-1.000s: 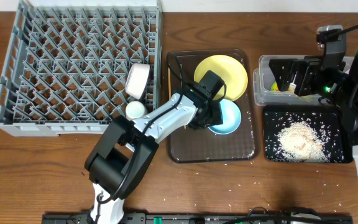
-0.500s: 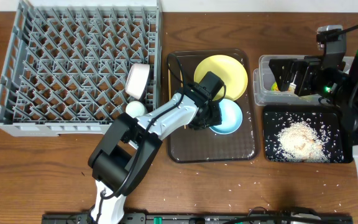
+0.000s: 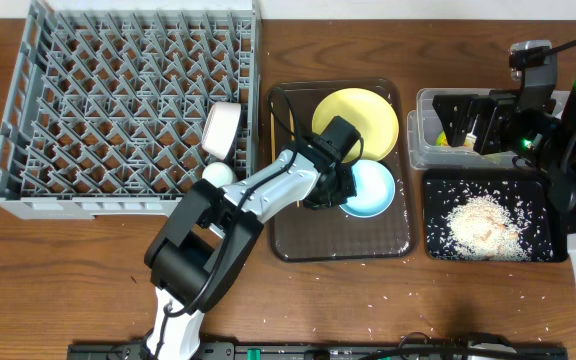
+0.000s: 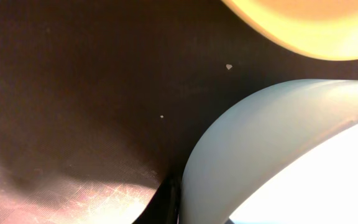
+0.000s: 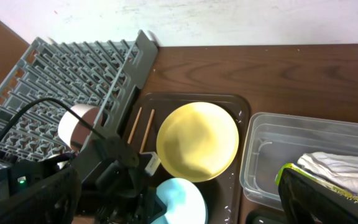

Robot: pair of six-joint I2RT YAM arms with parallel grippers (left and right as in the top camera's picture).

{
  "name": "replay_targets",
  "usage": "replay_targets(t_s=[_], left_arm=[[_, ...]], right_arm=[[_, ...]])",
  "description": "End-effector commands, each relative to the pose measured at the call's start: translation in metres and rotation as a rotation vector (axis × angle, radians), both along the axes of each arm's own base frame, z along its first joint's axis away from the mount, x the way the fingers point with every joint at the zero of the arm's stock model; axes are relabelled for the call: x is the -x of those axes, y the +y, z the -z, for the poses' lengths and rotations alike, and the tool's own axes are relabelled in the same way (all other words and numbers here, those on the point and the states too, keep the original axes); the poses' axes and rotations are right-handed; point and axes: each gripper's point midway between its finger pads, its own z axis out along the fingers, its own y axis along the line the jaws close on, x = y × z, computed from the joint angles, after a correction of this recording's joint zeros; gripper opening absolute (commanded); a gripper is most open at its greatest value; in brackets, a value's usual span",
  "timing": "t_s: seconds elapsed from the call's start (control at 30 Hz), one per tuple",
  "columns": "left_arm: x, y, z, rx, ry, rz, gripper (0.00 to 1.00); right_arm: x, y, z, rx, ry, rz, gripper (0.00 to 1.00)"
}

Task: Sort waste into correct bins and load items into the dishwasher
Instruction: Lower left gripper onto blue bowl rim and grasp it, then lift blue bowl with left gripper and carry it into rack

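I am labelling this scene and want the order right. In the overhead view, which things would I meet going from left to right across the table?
grey dish rack → white bowl → yellow plate → black tray. The blue bowl and the clear tub are left out, since they overlap these.

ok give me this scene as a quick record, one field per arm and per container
left arm: left fingers at the light blue bowl's left rim; grip unclear
right arm: right fingers over the clear tub; open or shut unclear
brown tray: blue bowl, yellow plate, chopsticks by its left edge
dish rack: white bowl and small cup at its right side
clear tub: white wrapper inside
black tray: heap of rice
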Motion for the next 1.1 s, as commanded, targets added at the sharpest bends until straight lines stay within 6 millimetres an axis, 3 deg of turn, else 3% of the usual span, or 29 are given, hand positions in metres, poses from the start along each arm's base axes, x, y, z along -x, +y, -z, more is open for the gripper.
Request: replay_targets(t_s=[0.0,0.13,0.17,0.27,0.4,0.57,0.73,0.77,0.9,1.07], left_arm=[[-0.005,0.004,-0.012,0.026,-0.021,0.018,0.07],[-0.015,0.004,-0.044,0.065,-0.116,0.067,0.07],[-0.023,0.006,-0.066,0.090,-0.185,0.094,0.08],[-0.040,0.021,-0.097,0.085,-0.293,0.083,0.07],[-0.074,0.068,-0.134,-0.039,-0.478,-0.003,0.07],[-0.116,0.153,-0.180,-0.332,-0.717,-0.205,0.08],[-0.146,0.215,-0.220,-0.604,-0.907,-0.332,0.07],[-0.154,0.233,-0.235,-0.674,-0.963,-0.384,0.07],[-0.167,0.262,-0.261,-0.767,-1.048,-0.444,0.07],[-0.184,0.288,-0.279,-0.857,-1.118,-0.432,0.08]], right_arm=[[-0.001,-0.002,-0.003,0.012,-0.012,0.000,0.99],[-0.001,-0.002,-0.003,0.012,-0.012,0.000,0.99],[-0.001,-0.002,-0.003,0.012,-0.012,0.000,0.99],[-0.001,-0.002,-0.003,0.012,-0.011,0.000,0.99],[-0.001,-0.002,-0.003,0.012,-0.012,0.000,0.99],[-0.001,-0.002,-0.003,0.012,-0.012,0.000,0.99],[-0.001,-0.002,-0.003,0.012,-0.012,0.000,0.99],[-0.001,-0.002,-0.003,0.012,-0.012,0.000,0.99],[-0.001,-0.002,-0.003,0.012,-0.012,0.000,0.99],[-0.001,-0.002,-0.003,0.012,-0.012,0.000,0.99]])
